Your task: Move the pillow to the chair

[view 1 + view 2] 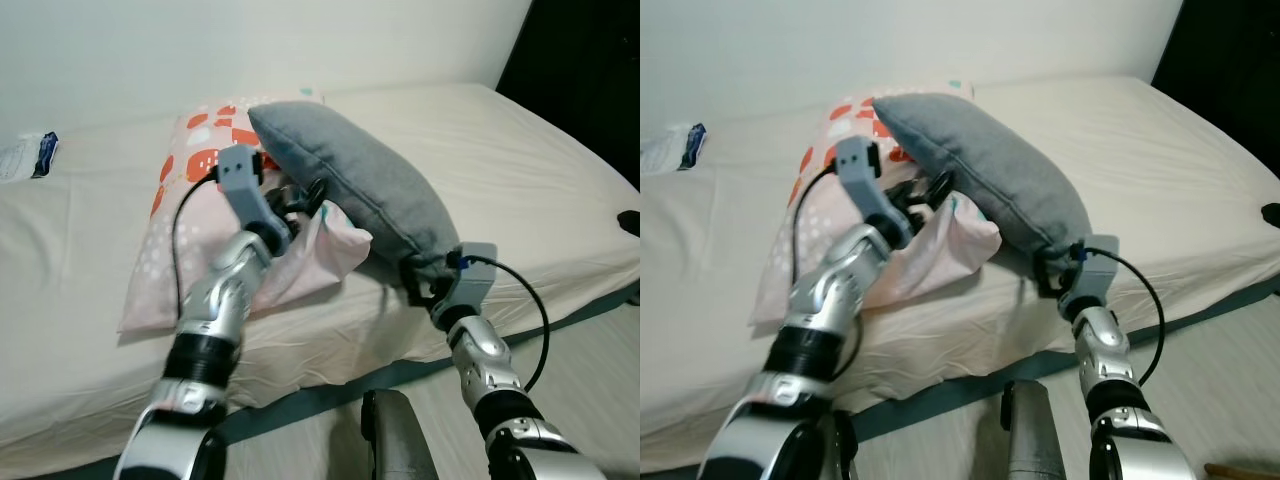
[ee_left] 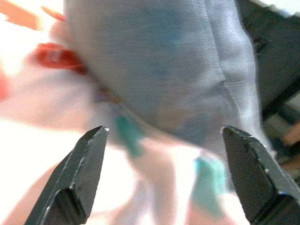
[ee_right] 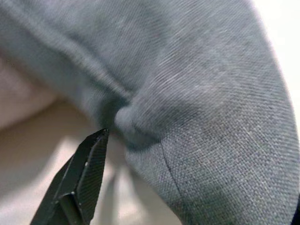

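Observation:
A grey pillow [image 1: 360,180] lies slanted on the bed, its upper part resting on a pink patterned pillow [image 1: 200,230]. My left gripper [image 1: 305,200] is open at the grey pillow's left edge, where the two pillows meet. In the left wrist view its fingers [image 2: 79,173] stand wide apart in front of the grey fabric [image 2: 164,70]. My right gripper [image 1: 418,285] is at the grey pillow's lower corner near the bed's front edge. It is open, and the corner [image 3: 187,117] bulges between one finger [image 3: 84,173] and the far side.
The cream bed [image 1: 520,170] reaches to the wall behind. A white packet [image 1: 25,155] lies at its far left and a dark object [image 1: 628,222] at its right edge. A grey rounded object [image 1: 395,440] stands on the floor below. A dark opening [image 1: 590,70] is at the right.

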### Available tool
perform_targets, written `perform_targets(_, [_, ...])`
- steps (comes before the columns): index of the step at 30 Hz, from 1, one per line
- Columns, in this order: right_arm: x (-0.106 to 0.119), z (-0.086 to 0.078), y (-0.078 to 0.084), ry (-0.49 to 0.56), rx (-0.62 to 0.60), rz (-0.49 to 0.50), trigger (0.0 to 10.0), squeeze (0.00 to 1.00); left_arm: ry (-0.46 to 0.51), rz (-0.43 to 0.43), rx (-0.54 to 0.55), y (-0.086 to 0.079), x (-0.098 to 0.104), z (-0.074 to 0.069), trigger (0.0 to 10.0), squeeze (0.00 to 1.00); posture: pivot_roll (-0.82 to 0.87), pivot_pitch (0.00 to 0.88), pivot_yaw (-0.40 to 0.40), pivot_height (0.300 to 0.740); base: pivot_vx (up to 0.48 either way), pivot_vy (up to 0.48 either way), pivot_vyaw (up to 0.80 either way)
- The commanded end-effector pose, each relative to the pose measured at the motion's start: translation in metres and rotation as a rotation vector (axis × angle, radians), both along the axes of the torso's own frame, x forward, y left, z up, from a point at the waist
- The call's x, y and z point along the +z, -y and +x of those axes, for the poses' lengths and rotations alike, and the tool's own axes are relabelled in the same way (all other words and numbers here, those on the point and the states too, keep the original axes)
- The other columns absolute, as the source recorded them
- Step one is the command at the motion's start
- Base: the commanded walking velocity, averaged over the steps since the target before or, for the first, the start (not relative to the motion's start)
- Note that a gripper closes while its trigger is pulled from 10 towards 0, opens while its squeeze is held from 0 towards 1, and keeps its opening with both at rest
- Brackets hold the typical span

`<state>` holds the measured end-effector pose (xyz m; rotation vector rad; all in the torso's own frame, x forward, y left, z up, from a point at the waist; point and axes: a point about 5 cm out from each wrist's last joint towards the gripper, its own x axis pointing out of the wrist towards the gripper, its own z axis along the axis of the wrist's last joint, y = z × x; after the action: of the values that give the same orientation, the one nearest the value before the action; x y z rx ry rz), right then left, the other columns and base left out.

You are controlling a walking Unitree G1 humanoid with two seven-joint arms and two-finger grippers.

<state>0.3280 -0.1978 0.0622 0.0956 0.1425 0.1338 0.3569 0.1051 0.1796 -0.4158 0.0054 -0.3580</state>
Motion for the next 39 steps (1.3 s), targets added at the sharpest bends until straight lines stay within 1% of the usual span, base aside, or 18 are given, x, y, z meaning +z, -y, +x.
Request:
perform_targets(1, [-0.014,-0.009,-0.008,-0.048,0.046,-0.026,10.0,1.00,-0.030,0.058,0.038,-0.018,-0.016,-0.010,10.0,0.00,-0.02,0.000,-0.045,0.533,0.000,0.000,0.00])
perform_targets(2, [-0.014,-0.009,-0.008,-0.045,0.039,-0.044,10.0,1.00,-0.047,0.071,0.040,-0.024,-0.022,-0.014,10.0,0.00,-0.02,0.000,-0.041,0.533,0.000,0.000,0.00])
perform_targets(5, [-0.014,-0.009,-0.008,-0.044,0.031,-0.073,10.0,1.00,-0.061,0.083,0.043,-0.028,-0.028,-0.018,10.0,0.00,-0.02,0.000,-0.041,0.533,0.000,0.000,0.00])
perform_targets(6, [-0.015,-0.009,-0.008,-0.053,0.022,-0.118,10.0,0.47,-0.077,0.119,0.049,-0.032,-0.036,-0.022,10.0,0.00,-0.02,0.000,-0.038,0.533,0.000,0.000,0.00])
perform_targets(7, [-0.017,-0.008,-0.007,-0.065,0.005,-0.167,10.0,0.00,-0.108,0.212,0.069,-0.038,-0.052,-0.028,10.0,0.00,-0.01,0.000,-0.039,0.533,0.000,0.000,0.00])
perform_targets(8, [-0.017,-0.007,-0.007,-0.070,-0.001,-0.174,10.0,0.00,-0.126,0.263,0.077,-0.040,-0.061,-0.030,10.0,0.00,-0.01,0.000,-0.040,0.533,0.000,0.000,0.00])
perform_targets(9, [-0.017,-0.007,-0.007,-0.070,-0.001,-0.174,10.0,0.00,-0.126,0.263,0.077,-0.040,-0.061,-0.030,10.0,0.00,-0.01,0.000,-0.040,0.533,0.000,0.000,0.00])
perform_targets(11, [-0.017,-0.006,-0.007,-0.078,-0.006,-0.175,10.0,0.00,-0.142,0.327,0.087,-0.039,-0.070,-0.033,10.0,0.00,-0.01,0.000,-0.042,0.533,0.000,0.000,0.00])
perform_targets(12, [-0.016,-0.006,-0.008,-0.078,-0.007,-0.163,10.0,0.00,-0.140,0.333,0.087,-0.037,-0.070,-0.033,10.0,0.00,0.00,0.000,-0.042,0.533,0.000,0.000,0.00])
perform_targets(17, [-0.014,-0.005,-0.007,-0.069,-0.021,-0.121,10.0,0.00,-0.152,0.322,0.099,-0.033,-0.070,-0.034,10.0,0.00,0.01,0.000,-0.040,0.533,0.000,0.000,0.00])
perform_targets(18, [-0.013,-0.003,-0.007,-0.068,-0.028,-0.078,10.0,0.00,-0.141,0.323,0.102,-0.033,-0.067,-0.035,10.0,0.00,0.01,0.000,-0.038,0.533,0.000,0.000,0.00])
perform_targets(23, [-0.012,-0.003,-0.008,-0.061,-0.024,-0.070,10.0,0.00,-0.126,0.334,0.098,-0.032,-0.067,-0.036,10.0,0.00,0.01,0.000,-0.037,0.538,0.000,0.000,0.00])
perform_targets(29, [-0.010,-0.001,-0.014,-0.045,-0.010,-0.052,10.0,0.00,-0.099,0.343,0.145,-0.033,-0.067,-0.037,10.0,0.00,0.01,0.000,-0.038,0.568,0.000,0.000,0.00])
perform_targets(32, [-0.010,-0.001,-0.014,-0.045,-0.010,-0.052,10.0,0.00,-0.099,0.343,0.146,-0.034,-0.067,-0.037,10.0,0.00,0.01,0.000,-0.038,0.573,0.000,0.000,0.00])
perform_targets(39, [-0.008,0.001,-0.012,-0.042,-0.015,-0.035,10.0,0.00,-0.114,0.340,0.137,-0.031,-0.070,-0.040,10.0,0.00,0.02,0.000,-0.035,0.613,0.000,0.000,0.00])
